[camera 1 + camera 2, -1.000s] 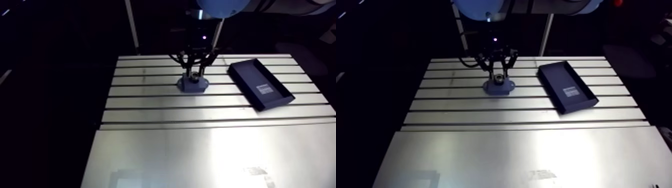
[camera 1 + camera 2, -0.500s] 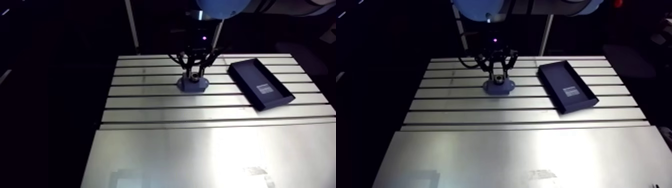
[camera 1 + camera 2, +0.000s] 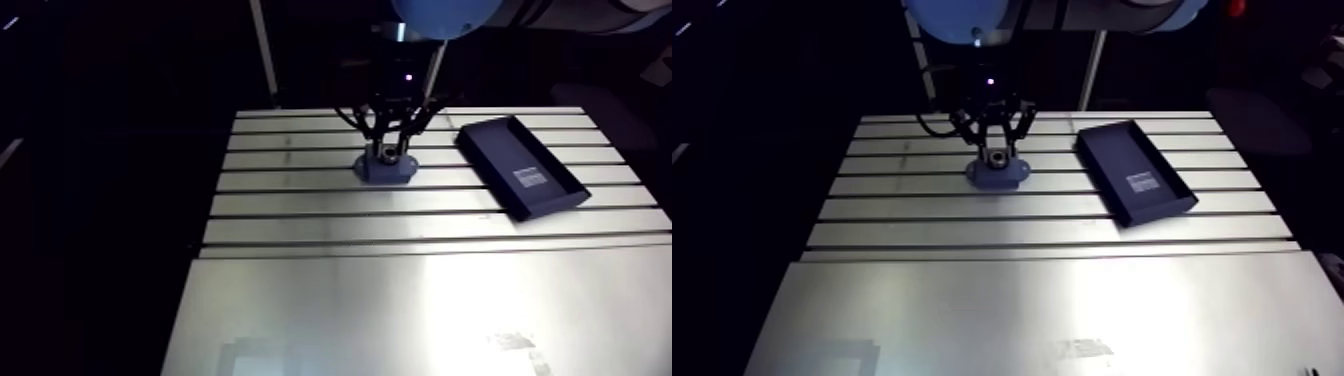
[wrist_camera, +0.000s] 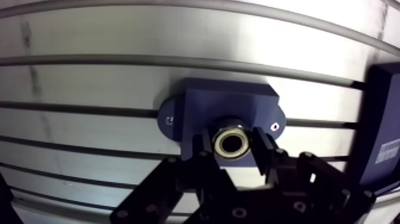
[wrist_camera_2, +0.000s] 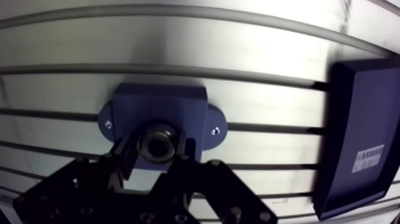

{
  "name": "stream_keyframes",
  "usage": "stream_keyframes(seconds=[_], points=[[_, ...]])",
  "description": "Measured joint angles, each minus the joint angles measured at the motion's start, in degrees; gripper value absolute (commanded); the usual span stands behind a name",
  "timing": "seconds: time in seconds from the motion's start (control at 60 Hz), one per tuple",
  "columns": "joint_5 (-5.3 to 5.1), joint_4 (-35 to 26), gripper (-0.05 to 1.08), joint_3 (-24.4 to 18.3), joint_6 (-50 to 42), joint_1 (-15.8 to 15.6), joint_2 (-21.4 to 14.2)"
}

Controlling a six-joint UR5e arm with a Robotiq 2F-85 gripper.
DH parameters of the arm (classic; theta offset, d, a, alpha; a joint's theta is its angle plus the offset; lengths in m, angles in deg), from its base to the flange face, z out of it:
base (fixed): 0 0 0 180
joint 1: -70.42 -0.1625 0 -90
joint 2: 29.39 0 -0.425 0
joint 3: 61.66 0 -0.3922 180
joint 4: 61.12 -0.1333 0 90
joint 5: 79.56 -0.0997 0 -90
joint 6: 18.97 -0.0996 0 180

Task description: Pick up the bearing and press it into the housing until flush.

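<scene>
Slotted table (image 3: 300, 225) — slots run left to right. Mid-table, far half: blue housing (image 4: 229, 101), oval flange flat on table, small screw hole (image 4: 168, 118) in each ear. Gripper (image 3: 994, 152) hangs straight over it, fingers (image 4: 262, 152) clamped on bearing (image 4: 231, 143) from both sides. Bearing — metal ring, bore up — sits at housing's central bore; whether flush, cannot tell. Right, well apart from housing: dark shallow tray (image 3: 520, 168), lying at angle across slots, white label (image 5: 368, 158) on its floor.
</scene>
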Motion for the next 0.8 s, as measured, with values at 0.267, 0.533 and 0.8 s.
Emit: stream_keyframes(seconds=[0.267,0.533,0.8], points=[[0.0,0.0,0.68,0.12,0.05,0.0,0.0],[0.0,0.0,0.68,0.1,0.08,0.0,0.06],[0.0,0.0,0.68,0.01,0.13,0.07,0.32]])
